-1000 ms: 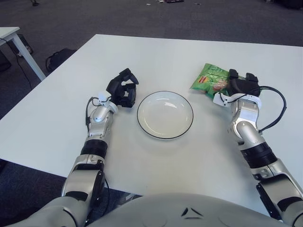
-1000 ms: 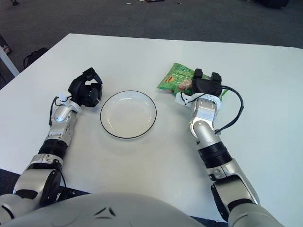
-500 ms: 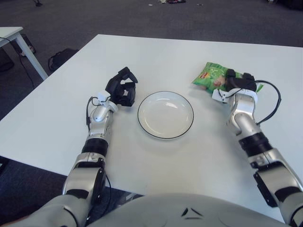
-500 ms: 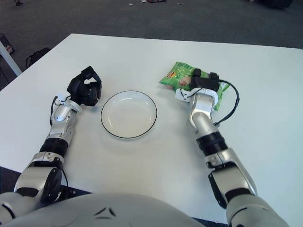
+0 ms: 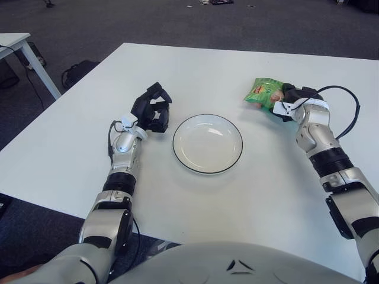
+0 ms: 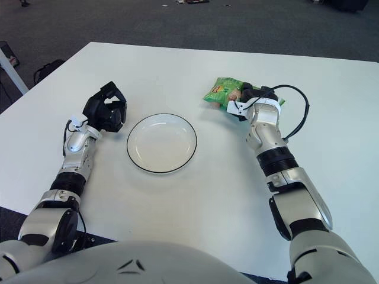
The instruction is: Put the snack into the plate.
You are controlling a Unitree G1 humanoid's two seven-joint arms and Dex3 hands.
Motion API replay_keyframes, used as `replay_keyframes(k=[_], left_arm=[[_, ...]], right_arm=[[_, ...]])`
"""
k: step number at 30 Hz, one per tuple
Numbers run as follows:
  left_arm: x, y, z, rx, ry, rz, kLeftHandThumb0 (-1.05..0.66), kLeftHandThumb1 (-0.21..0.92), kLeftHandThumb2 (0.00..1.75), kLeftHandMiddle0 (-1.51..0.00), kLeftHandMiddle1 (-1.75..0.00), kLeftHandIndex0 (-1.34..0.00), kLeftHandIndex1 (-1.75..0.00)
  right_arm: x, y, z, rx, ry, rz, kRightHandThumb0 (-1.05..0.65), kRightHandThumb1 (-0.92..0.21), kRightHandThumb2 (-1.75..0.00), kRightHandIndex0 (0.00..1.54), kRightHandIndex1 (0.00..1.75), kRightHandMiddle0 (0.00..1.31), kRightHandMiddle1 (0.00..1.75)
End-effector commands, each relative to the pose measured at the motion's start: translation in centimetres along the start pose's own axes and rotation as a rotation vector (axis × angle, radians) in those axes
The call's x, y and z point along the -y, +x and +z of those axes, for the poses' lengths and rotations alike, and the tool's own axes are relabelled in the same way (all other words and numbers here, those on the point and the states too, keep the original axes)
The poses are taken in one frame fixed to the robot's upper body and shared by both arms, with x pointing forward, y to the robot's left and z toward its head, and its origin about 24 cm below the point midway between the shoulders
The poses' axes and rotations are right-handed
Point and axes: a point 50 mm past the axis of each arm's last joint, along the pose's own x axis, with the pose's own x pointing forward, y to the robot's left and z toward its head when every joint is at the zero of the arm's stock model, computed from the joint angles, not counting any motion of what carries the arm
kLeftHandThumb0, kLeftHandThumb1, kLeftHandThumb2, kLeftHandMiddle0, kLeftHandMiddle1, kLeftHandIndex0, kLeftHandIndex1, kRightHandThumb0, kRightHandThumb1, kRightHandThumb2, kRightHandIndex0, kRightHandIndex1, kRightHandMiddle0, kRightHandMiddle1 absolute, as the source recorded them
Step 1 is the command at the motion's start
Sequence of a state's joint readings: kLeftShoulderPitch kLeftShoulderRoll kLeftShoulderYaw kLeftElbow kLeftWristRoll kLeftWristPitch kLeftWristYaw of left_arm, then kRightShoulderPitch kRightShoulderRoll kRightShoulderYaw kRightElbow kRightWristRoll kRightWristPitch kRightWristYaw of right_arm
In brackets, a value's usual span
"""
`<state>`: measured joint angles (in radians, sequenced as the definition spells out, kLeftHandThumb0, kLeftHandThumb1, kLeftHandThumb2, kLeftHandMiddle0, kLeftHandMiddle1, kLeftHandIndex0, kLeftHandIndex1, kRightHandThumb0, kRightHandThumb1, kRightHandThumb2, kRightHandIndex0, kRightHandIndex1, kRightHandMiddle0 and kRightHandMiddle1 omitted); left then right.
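**A:** Where is the snack?

**B:** The snack (image 5: 265,92) sits on the white table (image 5: 195,71), on the robot's right side, well apart from the plate (image 5: 207,143) and farther from the robot than the plate is. The right hand (image 5: 291,99) is on its right end, fingers wrapped around that end of the bag.

**A:** What does the bag look like?

**B:** A small, bright green pouch with a crinkled, glossy surface. There is a red and yellow patch of lettering near its left end (too small to read), and a pale, roundish picture of food toward the end the hand covers. The left half of the bag is in plain sight; the right part is hidden under the dark fingers.

**A:** Is it off the table?

**B:** I cannot tell. The bag looks slightly tilted, but whether it touches the surface is not clear.

**A:** And the plate?

**B:** Round, white, with a thin dark rim, lying flat at the middle of the table between the two arms. Nothing is in it.

**A:** The other hand?

**B:** The left hand (image 5: 152,108) shows just to the left of the plate, raised at the wrist, its black fingers curled inward and holding nothing. A black cable (image 5: 349,115) loops out from the right wrist over the table (it arcs to the right of the forearm).
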<state>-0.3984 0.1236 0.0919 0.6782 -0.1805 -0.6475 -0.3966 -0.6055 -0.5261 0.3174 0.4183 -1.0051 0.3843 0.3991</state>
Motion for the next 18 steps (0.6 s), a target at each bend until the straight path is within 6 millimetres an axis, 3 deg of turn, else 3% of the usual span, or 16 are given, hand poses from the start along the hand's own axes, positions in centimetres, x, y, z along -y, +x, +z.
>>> replay_keyframes(k=[1, 3, 4, 6, 8, 9, 12, 18], left_arm=[[1.72, -4.78, -4.24, -0.209, -0.069, 0.023, -0.46, 0.37, 1.25, -1.17, -1.75, -0.57, -1.75], [1.72, -4.78, -4.25, -0.212, -0.073, 0.02, -0.46, 0.37, 1.25, -1.17, -1.75, -0.57, -1.75], [1.72, -4.78, -4.26, -0.214, -0.078, 0.018, -0.46, 0.37, 1.25, -1.17, -1.75, -0.57, -1.75], [1.72, -4.79, -4.28, -0.216, -0.083, 0.017, -0.46, 0.37, 1.25, -1.16, -1.75, -0.57, -1.75], [1.71, -4.79, -4.3, -0.217, -0.084, 0.017, -0.46, 0.37, 1.24, -1.15, -1.75, -0.56, -1.75], [1.71, -4.79, -4.3, -0.218, -0.084, 0.018, -0.46, 0.38, 1.24, -1.15, -1.75, -0.56, -1.75], [1.71, -4.75, -4.29, -0.217, -0.081, 0.02, -0.46, 0.38, 1.24, -1.15, -1.75, -0.56, -1.75], [1.71, -4.69, -4.3, -0.216, -0.075, 0.023, -0.46, 0.38, 1.24, -1.16, -1.75, -0.56, -1.75]], right_arm=[[-2.94, 0.18, -0.4, 0.009, 0.004, 0.094, -0.85, -0.92, -0.68, 0.0, 0.92, 0.0, 1.12], [-2.94, 0.23, -0.49, 0.015, 0.007, 0.06, -0.61, -0.89, -0.64, 0.0, 1.2, 0.11, 1.43], [-2.95, 0.23, -0.57, 0.018, 0.029, 0.023, -0.56, -0.87, -0.65, 0.0, 1.28, 0.14, 1.49], [-2.99, 0.23, -0.67, 0.02, 0.069, -0.032, -0.27, -0.74, -0.79, 0.12, 1.47, 0.29, 1.64], [-3.04, 0.21, -0.69, 0.023, 0.108, -0.08, -0.14, -0.58, -0.96, 0.29, 1.49, 0.41, 1.69], [-3.07, 0.2, -0.7, 0.024, 0.124, -0.101, -0.09, -0.49, -1.08, 0.36, 1.58, 0.44, 1.71], [-3.15, 0.18, -0.68, 0.031, 0.168, -0.154, -0.03, -0.38, -1.24, 0.44, 1.69, 0.47, 1.74], [-3.29, 0.05, -0.55, 0.044, 0.234, -0.219, 0.0, -0.38, -1.25, 0.45, 1.73, 0.46, 1.75]])
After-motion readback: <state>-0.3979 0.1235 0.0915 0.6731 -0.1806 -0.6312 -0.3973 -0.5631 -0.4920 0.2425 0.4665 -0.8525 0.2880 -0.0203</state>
